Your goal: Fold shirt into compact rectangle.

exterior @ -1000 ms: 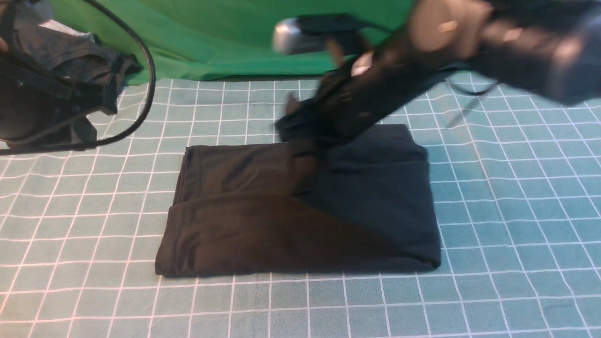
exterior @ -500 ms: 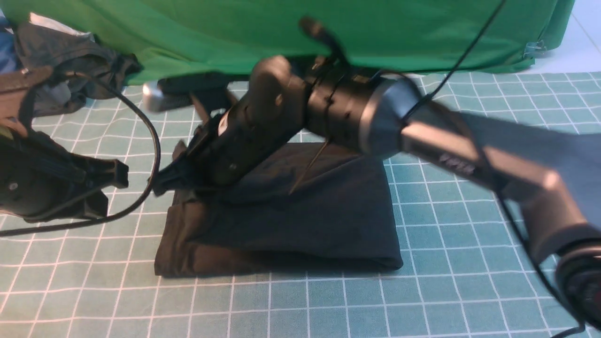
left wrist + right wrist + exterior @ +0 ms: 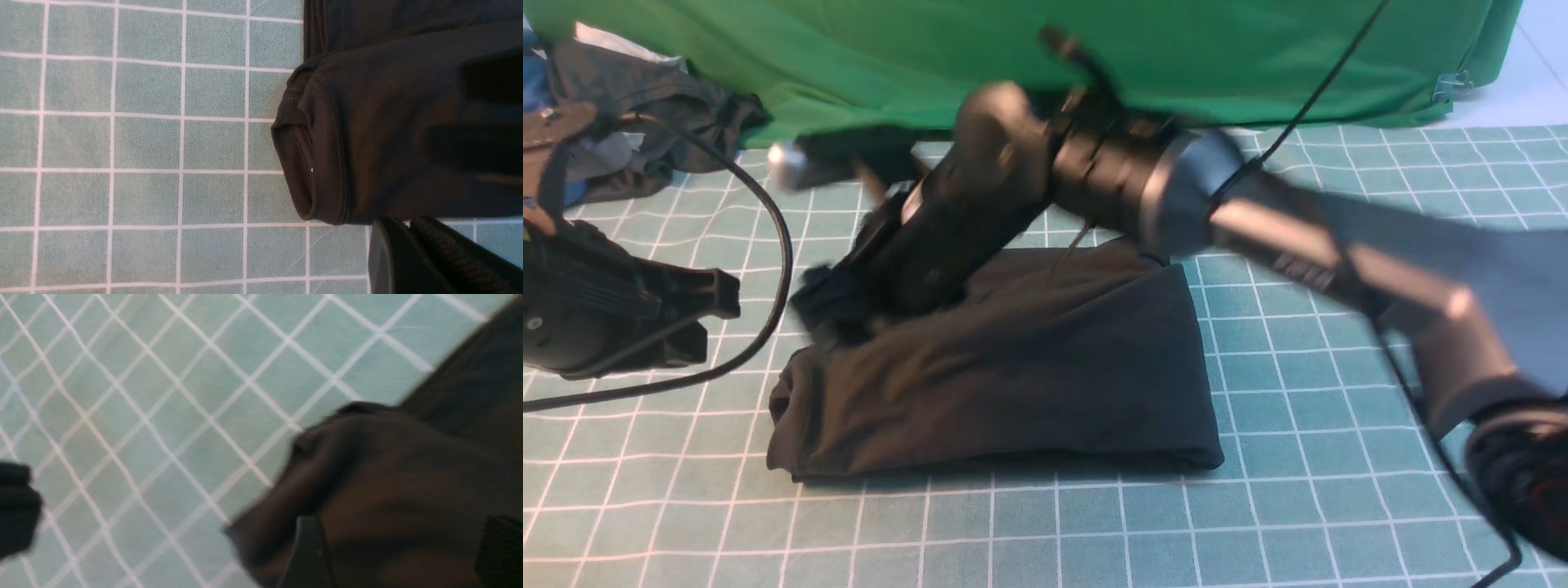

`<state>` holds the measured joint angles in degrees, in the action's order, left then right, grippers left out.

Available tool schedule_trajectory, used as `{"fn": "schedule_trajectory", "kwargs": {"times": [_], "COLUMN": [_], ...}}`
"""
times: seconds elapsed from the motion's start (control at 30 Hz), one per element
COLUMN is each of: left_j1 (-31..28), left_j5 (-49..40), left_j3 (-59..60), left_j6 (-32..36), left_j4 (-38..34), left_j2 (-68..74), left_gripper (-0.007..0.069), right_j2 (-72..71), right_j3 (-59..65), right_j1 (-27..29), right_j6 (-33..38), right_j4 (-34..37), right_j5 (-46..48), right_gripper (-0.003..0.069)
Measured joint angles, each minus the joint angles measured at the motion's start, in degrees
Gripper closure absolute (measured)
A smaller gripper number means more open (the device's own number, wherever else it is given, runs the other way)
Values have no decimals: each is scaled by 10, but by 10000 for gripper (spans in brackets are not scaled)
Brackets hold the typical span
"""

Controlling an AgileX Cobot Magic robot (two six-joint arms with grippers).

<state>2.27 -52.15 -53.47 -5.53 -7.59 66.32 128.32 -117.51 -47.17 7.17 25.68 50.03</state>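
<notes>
From between the arms I look forward over the shirt [image 3: 1013, 384]; both wrist cameras look down closer, sharing its left end.

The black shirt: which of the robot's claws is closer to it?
The right one. The right claw is just over the shirt, above its left end. The left claw is off to the left, over the checked cloth.

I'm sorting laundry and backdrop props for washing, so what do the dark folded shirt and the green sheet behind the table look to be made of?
Dark brownish-black folded shirt: matte, probably cotton knit; soft rounded folds and stitched seams suggest it.
Bright green hanging sheet: woven-looking fabric, perhaps polyester or cotton; it drapes in loose creases, fibre unclear.
</notes>
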Motion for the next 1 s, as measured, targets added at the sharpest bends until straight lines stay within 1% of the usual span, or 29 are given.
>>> {"fn": "schedule_trajectory", "kwargs": {"times": [0.03,0.07,0.17,0.2,0.23,0.27,0.3,0.33,0.37,0.4,0.53,0.67,0.73,0.77,0.83,0.93,1.0], "left_j1": [0,0,0,0,0,0,1,1,1,7,37,49,49,49,49,49,50], "left_j5": [7,10,31,36,41,45,48,49,49,53,88,108,114,119,119,121,122], "left_j3": [0,0,0,0,0,0,0,0,0,0,0,0,0,0,0,0,0], "left_j6": [1,1,32,45,61,79,94,110,113,130,146,135,125,107,88,81,75], "left_j4": [-8,-10,-59,-80,-103,-127,-149,-169,-173,-190,-199,-188,-178,-158,-133,-124,-122], "left_j2": [0,1,11,17,27,43,59,76,80,106,184,253,274,299,324,332,331], "left_gripper": [613,613,613,613,613,613,613,613,613,613,613,613,613,613,613,613,613], "right_j2": [-15,-17,-56,-64,-73,-81,-85,-86,-87,-88,-88,-88,-88,-88,-85,-77,-57], "right_j3": [-14,-16,-30,-30,-30,-30,-30,-30,-30,-26,-4,5,5,5,5,5,5], "right_j1": [20,23,73,85,102,121,137,152,155,175,215,222,222,222,222,222,222], "right_j6": [4,4,6,7,8,11,14,17,18,22,34,72,79,87,105,125,154], "right_j4": [-41,-46,-130,-150,-162,-171,-175,-177,-177,-179,-181,-181,-180,-178,-168,-148,-120], "right_j5": [36,44,103,118,134,156,171,180,182,187,195,197,198,198,197,196,190], "right_gripper": [233,242,466,522,571,603,620,629,630,636,641,639,639,639,628,596,534]}}
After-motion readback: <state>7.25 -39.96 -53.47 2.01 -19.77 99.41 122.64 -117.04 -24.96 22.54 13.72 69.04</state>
